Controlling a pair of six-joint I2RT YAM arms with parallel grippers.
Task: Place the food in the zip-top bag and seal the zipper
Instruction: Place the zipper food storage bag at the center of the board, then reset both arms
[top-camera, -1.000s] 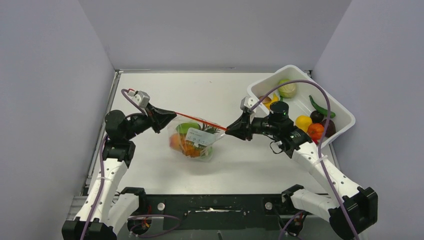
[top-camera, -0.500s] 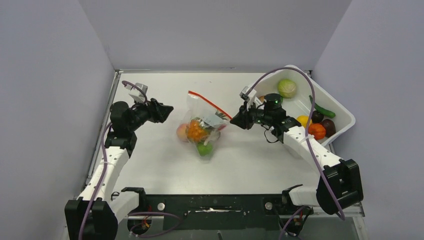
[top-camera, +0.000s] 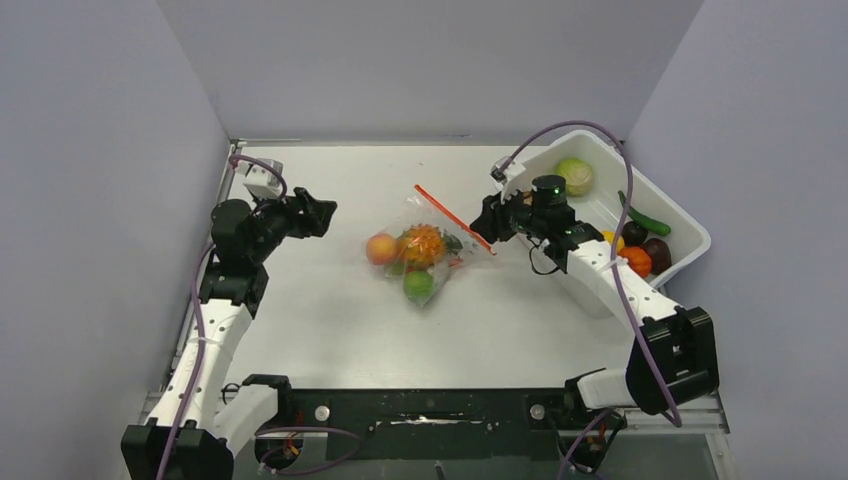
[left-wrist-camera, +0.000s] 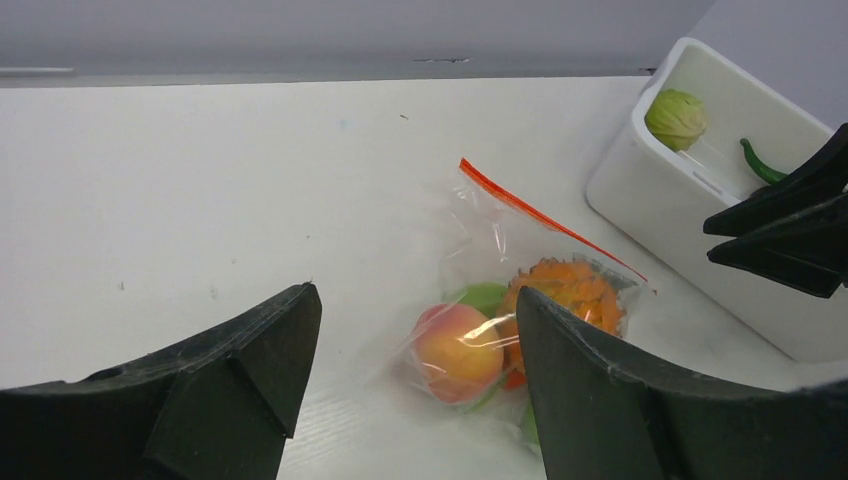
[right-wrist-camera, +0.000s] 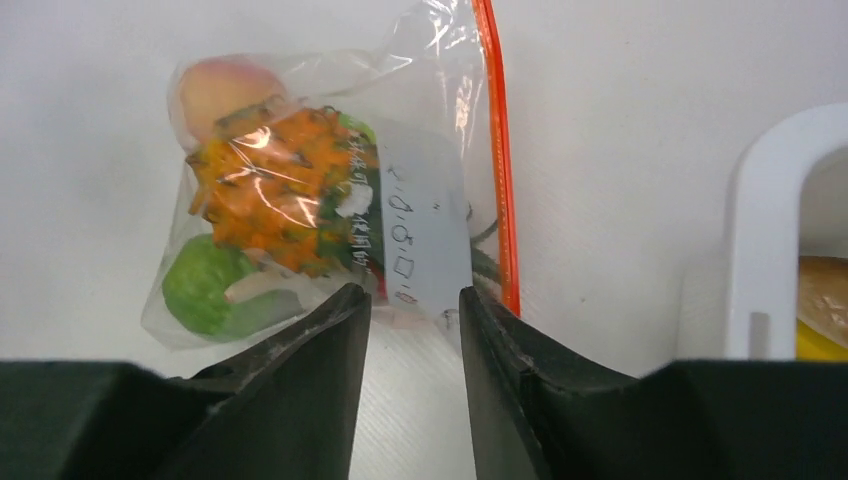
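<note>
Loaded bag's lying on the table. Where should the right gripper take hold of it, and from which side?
Probably the zipper edge of the zip-top bag, approached from the white tub side by the right gripper. That straight strip lies nearest it, clear of the food bunched at the opposite end, so the jaws meet only flat film.

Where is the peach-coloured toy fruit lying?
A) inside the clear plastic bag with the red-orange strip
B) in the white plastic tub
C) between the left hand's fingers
A: the peach-coloured toy fruit shows through the film of the clear plastic bag, beside the bumpy orange fruit.
</note>
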